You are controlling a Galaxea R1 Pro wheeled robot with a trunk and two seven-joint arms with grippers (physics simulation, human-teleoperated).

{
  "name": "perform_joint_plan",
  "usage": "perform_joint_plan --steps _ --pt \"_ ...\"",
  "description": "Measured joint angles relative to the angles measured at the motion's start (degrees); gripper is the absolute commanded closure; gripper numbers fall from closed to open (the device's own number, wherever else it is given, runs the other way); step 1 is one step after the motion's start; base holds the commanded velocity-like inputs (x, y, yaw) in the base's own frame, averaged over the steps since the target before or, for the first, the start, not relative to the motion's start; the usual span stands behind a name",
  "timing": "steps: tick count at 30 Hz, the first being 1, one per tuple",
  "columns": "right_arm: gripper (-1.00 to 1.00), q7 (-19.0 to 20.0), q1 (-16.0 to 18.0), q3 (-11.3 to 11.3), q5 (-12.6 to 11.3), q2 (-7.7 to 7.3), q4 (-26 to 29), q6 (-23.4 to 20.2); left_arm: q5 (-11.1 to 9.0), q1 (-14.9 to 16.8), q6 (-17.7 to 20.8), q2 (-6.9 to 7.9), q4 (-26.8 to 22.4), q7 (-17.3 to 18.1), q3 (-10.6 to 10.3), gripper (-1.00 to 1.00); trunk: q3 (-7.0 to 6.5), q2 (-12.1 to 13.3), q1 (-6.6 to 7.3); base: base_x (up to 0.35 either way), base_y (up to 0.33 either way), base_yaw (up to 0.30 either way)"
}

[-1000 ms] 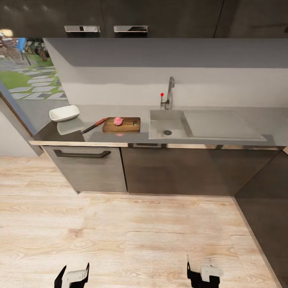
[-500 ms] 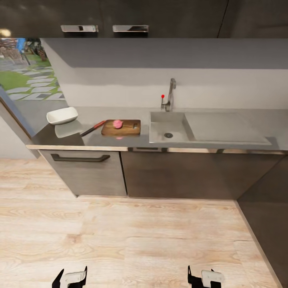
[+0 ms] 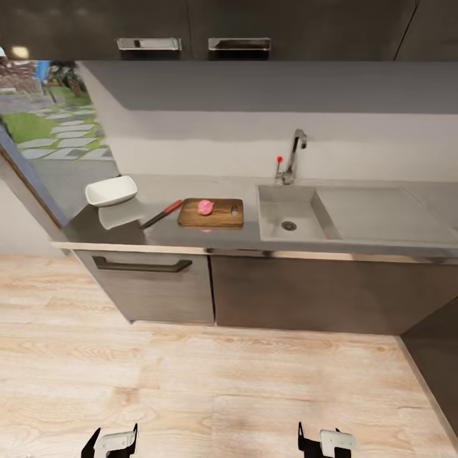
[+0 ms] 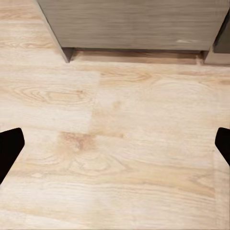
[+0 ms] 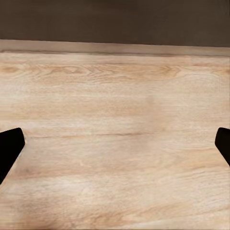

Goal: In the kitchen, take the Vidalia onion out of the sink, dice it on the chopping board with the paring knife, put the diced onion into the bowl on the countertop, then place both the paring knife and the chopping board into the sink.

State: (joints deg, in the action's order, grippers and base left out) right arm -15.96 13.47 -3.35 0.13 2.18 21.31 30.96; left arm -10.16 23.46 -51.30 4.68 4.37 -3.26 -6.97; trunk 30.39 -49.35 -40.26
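A pinkish round onion [image 3: 205,207] sits on the brown chopping board [image 3: 211,213] on the grey countertop [image 3: 165,232]. The red-handled paring knife [image 3: 162,214] lies on the counter just left of the board. Further left stands the white bowl [image 3: 111,190]. Right of the board is the steel sink [image 3: 289,219], with its faucet [image 3: 292,156] behind it; only the drain shows in the basin. Low over the wooden floor and well short of the counter, my left gripper [image 3: 114,437] [image 4: 115,148] and right gripper [image 3: 323,439] [image 5: 115,148] are both open and hold nothing.
Dark grey cabinets [image 3: 273,292] run under the counter, with a drawer handle [image 3: 141,265] at the left. Upper cabinets [image 3: 191,25] hang above. A window [image 3: 51,121] is at the far left. Light wooden floor [image 3: 222,388] lies between me and the counter.
The whole picture has shifted right and slightly down, so the camera has moved. Onion, board, knife and bowl keep their places on the counter. Both grippers stay low and open.
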Motion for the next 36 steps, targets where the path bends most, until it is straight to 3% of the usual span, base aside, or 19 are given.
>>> perform_joint_plan --steps 14,30,33,36 --pt "-1.0 -0.06 -0.03 0.09 -0.05 0.0 -0.02 -0.01 -0.02 0.0 0.04 0.01 0.0 0.0 0.0 -1.0 0.0 0.0 0.0 0.066 0.273 0.216" --pt "-1.0 0.05 -0.03 -0.03 -0.03 -0.03 0.0 -0.21 0.03 0.01 2.61 -0.04 0.0 0.12 -0.09 -1.0 0.0 0.0 -0.02 0.066 -0.004 0.008" --pt "-1.0 -0.16 -0.01 -0.07 0.11 0.47 0.43 -1.65 0.03 0.01 2.63 -0.14 0.0 0.15 -0.09 -1.0 0.0 0.0 -0.01 0.0 0.0 0.0" --pt "-1.0 -0.62 0.1 -0.08 0.24 1.92 1.13 -5.27 0.03 0.01 2.64 -0.16 0.0 0.16 -0.09 -1.0 0.0 0.0 -0.01 0.0 0.0 0.0"
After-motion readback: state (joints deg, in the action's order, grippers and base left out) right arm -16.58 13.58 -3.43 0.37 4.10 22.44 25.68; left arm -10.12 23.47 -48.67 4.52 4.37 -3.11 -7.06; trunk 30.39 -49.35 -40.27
